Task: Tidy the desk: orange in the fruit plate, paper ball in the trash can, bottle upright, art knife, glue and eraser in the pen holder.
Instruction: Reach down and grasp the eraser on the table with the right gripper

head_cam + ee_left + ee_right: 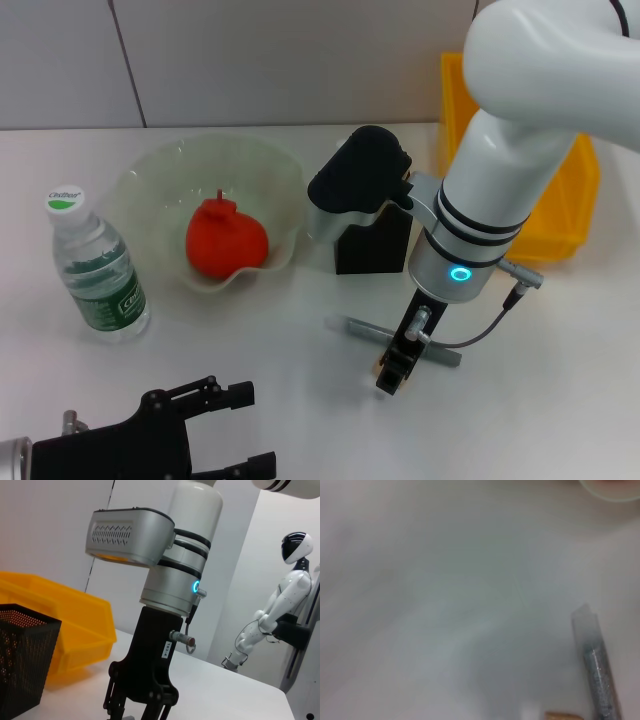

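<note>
R gripper (393, 375) low over tabletop (300, 400), jaws straddling the glue (372, 327) lying flat just beside them, a beige bit (eraser?) at the tips; grip state: cannot tell. L gripper (215, 430) idle w/ jaws spread. Orange (226, 238) already in fruit plate (150, 170), bottle (98, 268) upright.

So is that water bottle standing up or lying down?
Standing upright: the bottle rests on its base, white cap on top.

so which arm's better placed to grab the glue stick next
Right. The right pincer hangs low over the table, right at the grey glue in front of the pen holder. The left pincer sits back at the near edge, farther from the glue.
</note>
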Robot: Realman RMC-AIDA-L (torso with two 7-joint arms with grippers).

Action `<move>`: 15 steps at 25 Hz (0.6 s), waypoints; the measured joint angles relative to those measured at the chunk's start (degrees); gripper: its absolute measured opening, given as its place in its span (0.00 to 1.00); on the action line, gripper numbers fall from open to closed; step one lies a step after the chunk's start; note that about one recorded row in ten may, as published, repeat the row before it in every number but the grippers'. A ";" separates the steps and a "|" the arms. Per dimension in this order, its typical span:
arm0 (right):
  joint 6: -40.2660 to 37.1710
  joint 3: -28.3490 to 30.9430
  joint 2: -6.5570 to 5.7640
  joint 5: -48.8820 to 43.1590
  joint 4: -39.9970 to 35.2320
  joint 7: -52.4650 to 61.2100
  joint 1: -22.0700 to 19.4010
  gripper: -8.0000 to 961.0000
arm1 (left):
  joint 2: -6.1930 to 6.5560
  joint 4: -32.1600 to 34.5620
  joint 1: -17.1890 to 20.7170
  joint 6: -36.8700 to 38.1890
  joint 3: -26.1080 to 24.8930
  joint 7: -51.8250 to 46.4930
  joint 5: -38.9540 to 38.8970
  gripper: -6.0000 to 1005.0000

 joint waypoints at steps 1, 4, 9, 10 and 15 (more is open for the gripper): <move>0.20 -0.29 0.00 0.00 -0.11 0.00 0.03 0.51 | 0.00 0.00 0.00 0.00 0.00 0.00 0.00 0.80; 0.68 -0.88 0.00 0.25 -0.43 0.01 0.16 0.51 | 0.00 0.00 0.02 0.05 0.00 0.00 -0.01 0.80; 0.85 -1.05 0.06 0.87 -0.48 -0.29 0.29 0.51 | 0.00 0.00 0.20 0.17 0.00 0.00 -0.05 0.80; 0.87 -1.06 0.08 1.16 -0.52 -0.45 0.27 0.51 | 0.00 0.00 0.20 0.17 0.00 0.00 -0.05 0.80; 1.01 -1.07 0.09 1.79 -1.04 -0.62 0.36 0.46 | 0.00 0.00 0.26 0.55 0.00 0.00 -0.07 0.80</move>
